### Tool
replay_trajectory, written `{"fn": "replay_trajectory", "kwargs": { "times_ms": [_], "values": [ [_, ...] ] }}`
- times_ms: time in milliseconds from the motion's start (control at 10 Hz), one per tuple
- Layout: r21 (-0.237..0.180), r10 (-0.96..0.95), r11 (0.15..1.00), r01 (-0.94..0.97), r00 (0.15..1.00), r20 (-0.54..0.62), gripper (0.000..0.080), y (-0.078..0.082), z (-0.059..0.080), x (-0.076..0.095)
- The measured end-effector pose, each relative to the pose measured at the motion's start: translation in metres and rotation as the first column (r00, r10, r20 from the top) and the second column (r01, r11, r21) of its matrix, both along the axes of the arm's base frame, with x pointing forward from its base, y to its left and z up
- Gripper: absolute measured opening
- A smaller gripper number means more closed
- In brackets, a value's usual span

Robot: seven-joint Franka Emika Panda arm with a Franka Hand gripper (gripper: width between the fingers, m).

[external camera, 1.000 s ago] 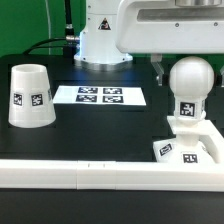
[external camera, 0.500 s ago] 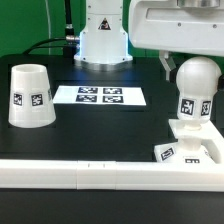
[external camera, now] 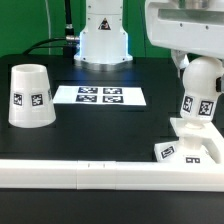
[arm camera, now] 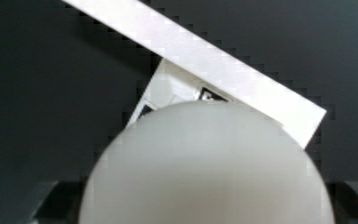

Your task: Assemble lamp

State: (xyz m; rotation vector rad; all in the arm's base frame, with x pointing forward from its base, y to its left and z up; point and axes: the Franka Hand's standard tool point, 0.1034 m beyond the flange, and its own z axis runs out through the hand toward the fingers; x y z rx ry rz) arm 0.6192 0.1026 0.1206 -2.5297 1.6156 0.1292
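Exterior view puts the bulb (external camera: 202, 85) at its right edge for you, round head up and leaning slightly, with the end effector (external camera: 201, 66) on it from above. The bulb's stem reaches down to the base (external camera: 208, 147). The base lies flat on the black worktop (external camera: 110, 125), just behind the long white rail (external camera: 90, 175). You cannot tell from this side whether the stem is seated in the base or only touching it.

Wrist view gives you the grip. The bulb's head fills the middle, and dark fingers (arm camera: 51, 203) show on both sides of it, tight against the white plastic. That means the end effector is clamped on the bulb's head. Past the head in that view you see a tagged part of the base, with the rail running as a diagonal white band.

At the exterior view's left, the shade (external camera: 30, 95) stands by itself with its wider end down and tags facing the camera, well apart from the bulb and base. The marker board (external camera: 100, 96) lies flat between the shade and the bulb, in front of the arm's white pedestal (external camera: 105, 42).
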Motion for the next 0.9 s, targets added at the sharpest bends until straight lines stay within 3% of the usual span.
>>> {"fn": "replay_trajectory", "kwargs": {
  "times_ms": [200,500,900],
  "values": [
    [0.003,0.01,1.0,-0.01,1.0,0.002,0.0676,0.001,0.0,0.0],
    [-0.003,0.198,0.98,-0.198,0.98,-0.007,0.0698,-0.006,0.003,-0.003],
    [-0.017,0.578,0.816,-0.578,0.814,0.062,0.0699,-0.014,0.002,-0.003]
  ]
}}
